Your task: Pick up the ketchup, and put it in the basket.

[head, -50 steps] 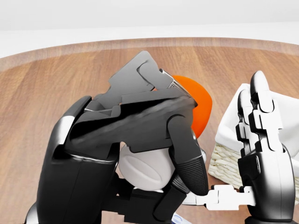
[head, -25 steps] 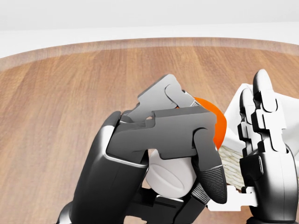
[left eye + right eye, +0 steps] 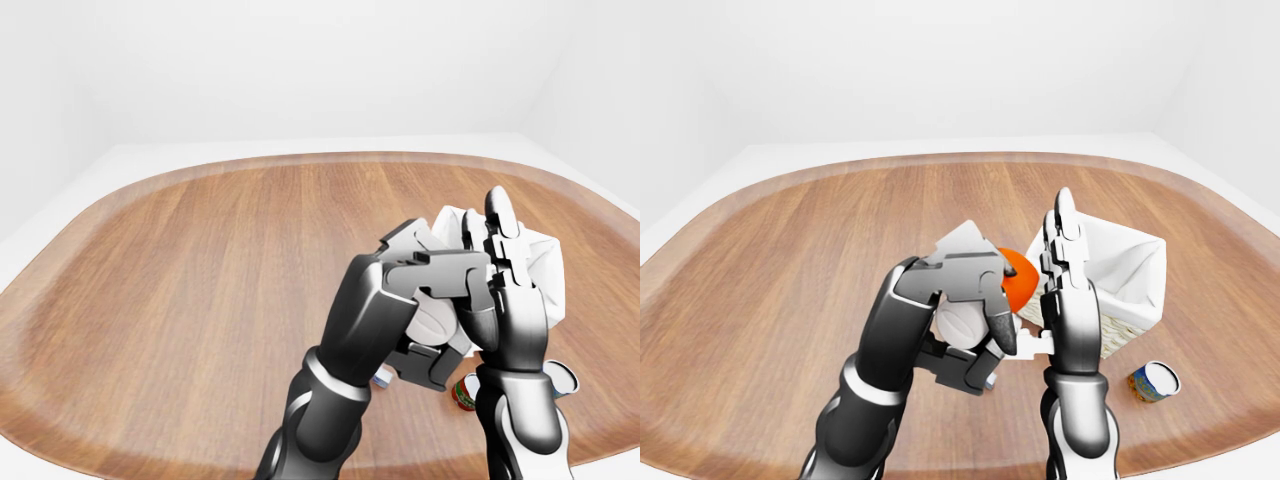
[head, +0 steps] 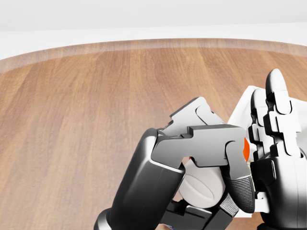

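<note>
**Left hand clamped on ketchup beside the basket**

Left hand (image 3: pixel 960 300) is curled shut around the ketchup (image 3: pixel 1018 280), an orange-red rounded body showing between the fingers. In the right-eye view it sits just left of the basket (image 3: pixel 1130 290); only a thin orange sliver peeks out in the head view (image 4: pixel 245 148). Ketchup is lifted off the table (image 3: pixel 790 270) and held in the hand, close to the basket's left wall but not inside it. Whether it touches the basket can't be told.

Right hand (image 3: pixel 1068 270) stands upright, fingers straight and close together, holding nothing. It sits just right of the left hand, between it and the basket in the right-eye view; the two hands look to be touching or nearly so at the thumb side.

Basket is woven, with a white cloth lining, at the right part of the wooden table. In the left-eye and head views both hands cover most of it, only the white lining shows behind the fingers.

A small can (image 3: pixel 1153 381) with a blue and yellow label lies on the table below right of the basket. A small red-capped item (image 3: pixel 464 392) lies near the bottom of the left-eye view by the right wrist; too small to identify.
</note>
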Robot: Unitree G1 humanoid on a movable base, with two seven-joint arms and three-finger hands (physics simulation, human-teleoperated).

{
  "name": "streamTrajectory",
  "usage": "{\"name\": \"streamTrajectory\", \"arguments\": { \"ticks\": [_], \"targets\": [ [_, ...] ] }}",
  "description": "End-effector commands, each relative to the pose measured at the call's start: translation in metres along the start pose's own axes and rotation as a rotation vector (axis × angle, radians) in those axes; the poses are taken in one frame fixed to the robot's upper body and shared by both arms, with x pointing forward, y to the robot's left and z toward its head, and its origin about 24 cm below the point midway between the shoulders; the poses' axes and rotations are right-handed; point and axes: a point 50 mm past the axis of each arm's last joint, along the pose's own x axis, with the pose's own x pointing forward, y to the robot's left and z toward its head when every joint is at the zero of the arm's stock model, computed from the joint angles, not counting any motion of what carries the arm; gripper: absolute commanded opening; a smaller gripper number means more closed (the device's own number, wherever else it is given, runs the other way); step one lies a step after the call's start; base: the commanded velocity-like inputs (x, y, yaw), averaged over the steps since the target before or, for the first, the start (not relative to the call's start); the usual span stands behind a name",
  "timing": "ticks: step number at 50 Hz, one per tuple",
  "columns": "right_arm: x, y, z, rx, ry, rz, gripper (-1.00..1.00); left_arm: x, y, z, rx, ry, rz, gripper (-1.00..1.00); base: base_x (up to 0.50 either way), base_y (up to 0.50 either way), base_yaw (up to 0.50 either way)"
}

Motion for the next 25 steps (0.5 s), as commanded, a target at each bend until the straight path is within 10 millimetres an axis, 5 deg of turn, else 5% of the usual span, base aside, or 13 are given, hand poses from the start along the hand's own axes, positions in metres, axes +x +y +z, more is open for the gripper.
{"name": "streamTrajectory", "arguments": {
  "ticks": [1, 12, 13, 14, 18, 19, 25],
  "targets": [
    [-0.0006, -0.0001, 0.001, 0.001, -0.002, 0.002, 1.0, -0.0018, -0.0047, -0.006, -0.083, 0.032, 0.043, -0.91, 0.0, 0.0, 0.0],
    [-0.0029, 0.0018, 0.0033, 0.027, -0.006, 0.034, 1.0, -0.0038, -0.0107, -0.0067, -0.097, 0.044, 0.032, -0.9, 0.0, 0.0, 0.0],
    [-0.0036, 0.0016, 0.0026, 0.026, 0.0, 0.028, -0.29, -0.0038, -0.0109, -0.0061, -0.097, 0.041, 0.031, -0.9, 0.0, 0.0, 0.0],
    [-0.0043, 0.0024, 0.0001, 0.021, 0.013, 0.032, -1.0, -0.0038, -0.0107, -0.0052, -0.097, 0.037, 0.03, -0.9, 0.0, 0.0, 0.0],
    [-0.0035, 0.003, -0.0002, 0.017, 0.011, 0.031, -1.0, -0.0047, -0.0107, -0.0043, -0.098, 0.035, 0.029, -0.87, 0.0, 0.0, 0.0],
    [-0.0031, 0.0033, -0.0029, 0.014, 0.022, 0.031, -1.0, -0.0051, -0.0098, -0.0002, -0.098, 0.019, 0.031, 1.0, 0.0, 0.0, 0.0],
    [-0.0031, 0.0049, -0.003, 0.009, 0.022, 0.036, -1.0, -0.0052, -0.0085, 0.0007, -0.097, 0.014, 0.035, 1.0, 0.0, 0.0, 0.0]
  ]
}}
